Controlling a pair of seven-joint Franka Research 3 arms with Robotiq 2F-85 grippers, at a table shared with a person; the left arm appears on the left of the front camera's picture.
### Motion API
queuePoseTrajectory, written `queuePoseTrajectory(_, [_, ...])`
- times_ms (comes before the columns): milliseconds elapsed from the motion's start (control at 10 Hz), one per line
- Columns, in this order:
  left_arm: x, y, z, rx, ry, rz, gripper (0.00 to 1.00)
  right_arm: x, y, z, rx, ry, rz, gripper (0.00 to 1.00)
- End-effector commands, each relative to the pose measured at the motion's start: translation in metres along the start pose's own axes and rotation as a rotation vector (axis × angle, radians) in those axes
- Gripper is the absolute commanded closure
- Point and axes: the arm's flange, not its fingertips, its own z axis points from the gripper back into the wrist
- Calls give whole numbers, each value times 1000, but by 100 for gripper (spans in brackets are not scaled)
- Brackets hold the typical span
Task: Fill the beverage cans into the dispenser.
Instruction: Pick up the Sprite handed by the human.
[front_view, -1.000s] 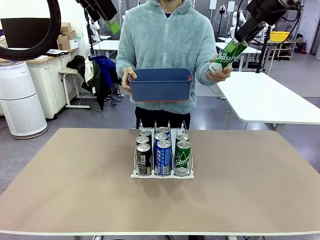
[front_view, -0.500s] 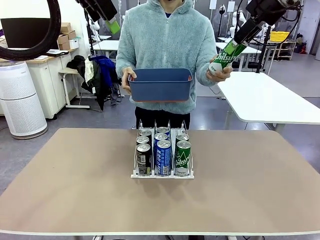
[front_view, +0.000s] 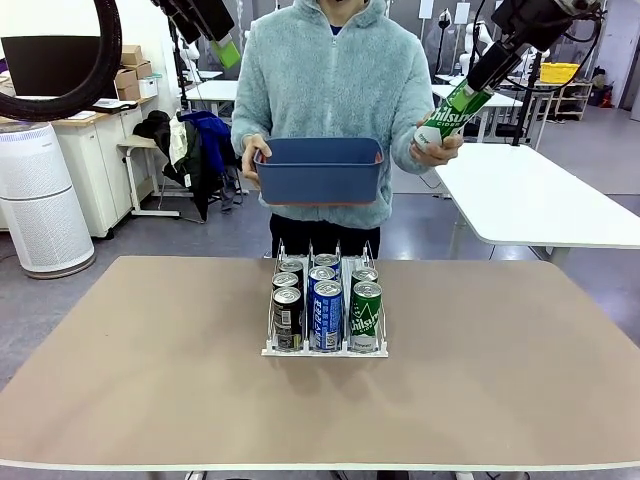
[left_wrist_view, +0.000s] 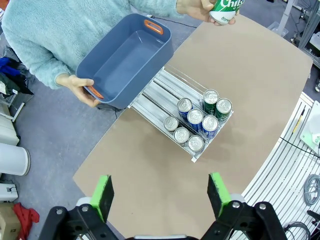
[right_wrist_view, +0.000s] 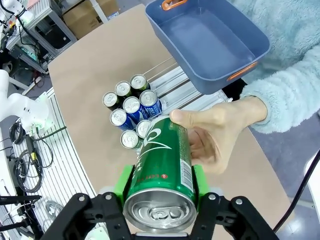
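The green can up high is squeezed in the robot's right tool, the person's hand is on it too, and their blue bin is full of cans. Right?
Not quite. The blue bin is empty, as the right wrist view shows. The rest holds: the right tool is shut on the green can, and the person's hand touches it too.

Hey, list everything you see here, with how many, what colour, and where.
Table: one, tan, between robot and person.
Dispenser: one, white and clear, mid-table.
Cans in dispenser: eight; three dark, three blue, two green; crowded at the end nearest the robot.
Handover can: one, green with white lettering, up at far right.
Bin: one, dark blue with orange handles, nothing in it, held above the table's far edge.
Person: one, pale fleece; one hand on the bin, the other hand on the handover can.
Left claw: open, high over the table.
Right claw: shut on the handover can.
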Motion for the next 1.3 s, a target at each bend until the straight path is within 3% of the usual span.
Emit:
queuePoseTrajectory(0, [-2, 0, 0, 3, -3, 4, 0, -1, 5, 4, -14, -1, -13, 100])
queuePoseTrajectory(200, [-2, 0, 0, 3, -3, 4, 0, -2, 8, 7, 23, 1, 2, 100])
queuePoseTrajectory(300, [-2, 0, 0, 3, -3, 4, 0, -1, 8, 7, 104, -32, -9, 100])
queuePoseTrajectory(400, [-2, 0, 0, 3, -3, 4, 0, 0, 3, 4, -1, -3, 2, 100])
queuePoseTrajectory(1200, [-2, 0, 0, 3, -3, 4, 0, 0, 3, 4, -1, -3, 2, 100])
